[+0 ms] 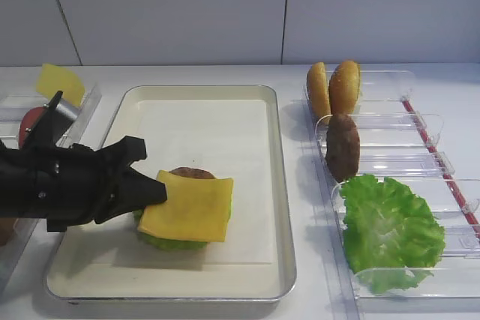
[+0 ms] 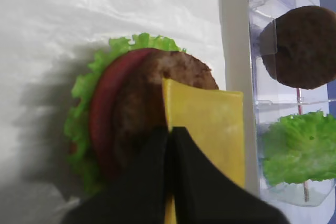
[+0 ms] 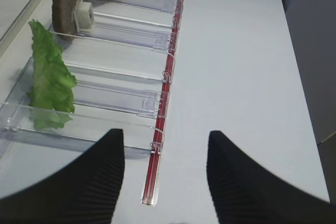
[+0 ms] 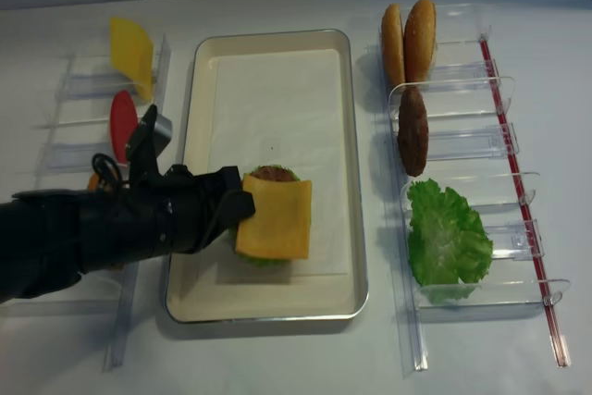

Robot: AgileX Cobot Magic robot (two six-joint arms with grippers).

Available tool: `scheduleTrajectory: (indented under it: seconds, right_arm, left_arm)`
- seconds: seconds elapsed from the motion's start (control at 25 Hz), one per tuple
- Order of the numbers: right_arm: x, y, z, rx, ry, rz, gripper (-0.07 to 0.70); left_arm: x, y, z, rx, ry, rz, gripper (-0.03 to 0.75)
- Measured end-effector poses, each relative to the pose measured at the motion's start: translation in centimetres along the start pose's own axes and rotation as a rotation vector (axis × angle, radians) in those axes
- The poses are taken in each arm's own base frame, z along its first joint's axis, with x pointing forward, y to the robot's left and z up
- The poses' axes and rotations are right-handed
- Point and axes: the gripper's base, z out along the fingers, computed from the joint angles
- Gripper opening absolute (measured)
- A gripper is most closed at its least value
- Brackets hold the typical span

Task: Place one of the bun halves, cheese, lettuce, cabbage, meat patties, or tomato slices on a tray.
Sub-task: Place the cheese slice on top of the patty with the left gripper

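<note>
Nearest in the high view, the left gripper [image 1: 159,192] pinches the left edge of the cheese [image 1: 189,207], a thin, bendy yellow square over the stack in the tray [image 1: 281,185]. I judge the placing step is almost done; next the fingers must open and draw back to the left.

From the right wrist, the right gripper [image 3: 165,166] has its fingers spread over bare table, near frilly lettuce [image 3: 48,80].

From the left wrist, black fingertips [image 2: 157,150] are pressed on the cheese above a rough meat patty [image 2: 152,90] and a smooth red tomato slice [image 2: 105,108].
</note>
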Motion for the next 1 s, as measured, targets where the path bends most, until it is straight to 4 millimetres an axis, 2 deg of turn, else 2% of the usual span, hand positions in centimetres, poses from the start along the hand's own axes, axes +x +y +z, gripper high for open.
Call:
scheduleTrajectory:
  seconds: [0.48,0.84,0.92,1.0]
  right_arm:
    - [0.0,0.0,0.0,0.000,0.000,0.000,0.407]
    - [0.0,0.0,0.0,0.000,0.000,0.000,0.407]
    - [0.0,0.0,0.0,0.000,0.000,0.000,0.407]
    - [0.0,0.0,0.0,0.000,0.000,0.000,0.407]
  left_arm:
    - [-1.5,0.4,-0.6,0.027,-0.040,0.030,0.013]
    - [-1.5,0.4,-0.8,0.044,-0.039,0.070,0.016]
    - [-1.5,0.3,-0.8,0.054,-0.035,0.097,0.033]
    - [-1.4,0.2,-0.8,0.064,-0.032,0.120,0.101]
